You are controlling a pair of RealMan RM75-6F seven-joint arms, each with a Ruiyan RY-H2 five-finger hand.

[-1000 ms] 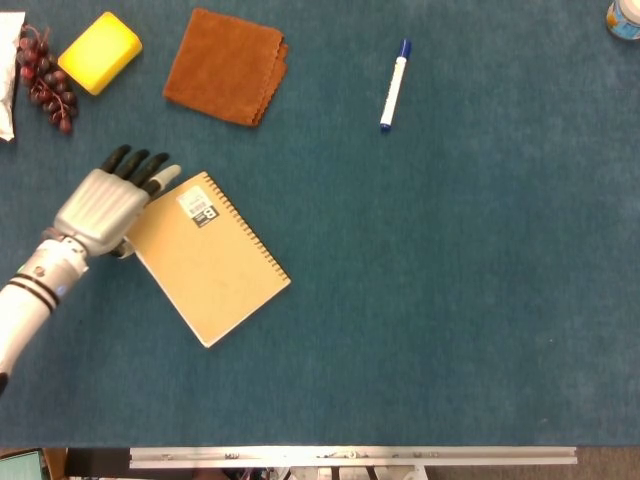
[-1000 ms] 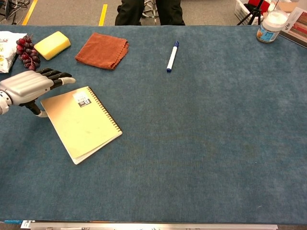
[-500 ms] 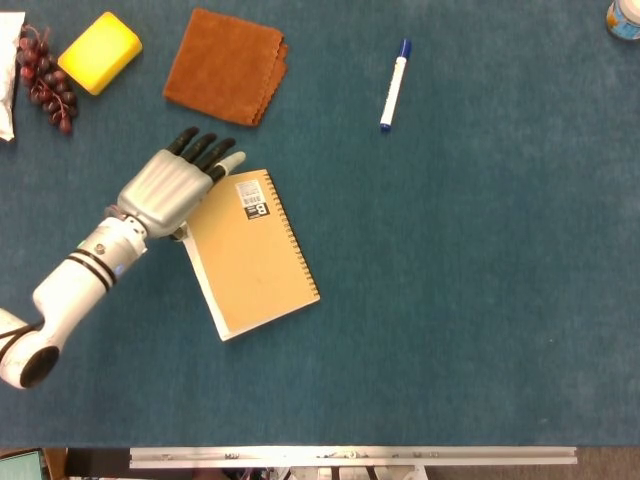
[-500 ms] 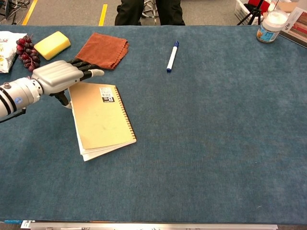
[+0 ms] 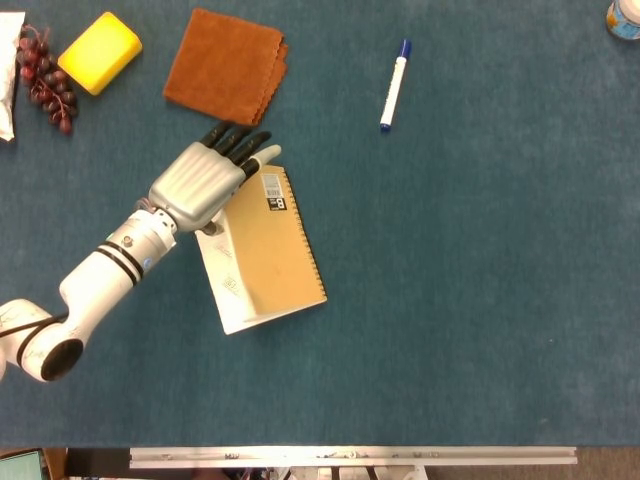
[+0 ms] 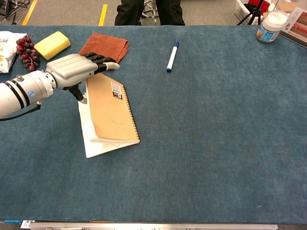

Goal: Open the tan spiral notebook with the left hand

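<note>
Now the left robot hand [image 6: 76,68] lifts the notebook [image 6: 112,112] cover.

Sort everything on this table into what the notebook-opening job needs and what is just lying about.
Belongs to the job:
- tan spiral notebook, cover partly lifted off the white pages
- left hand, at the cover's free edge

Just lying about:
- brown cloth
- blue-capped marker
- yellow sponge
- grapes
- white jar at the far right corner
</note>
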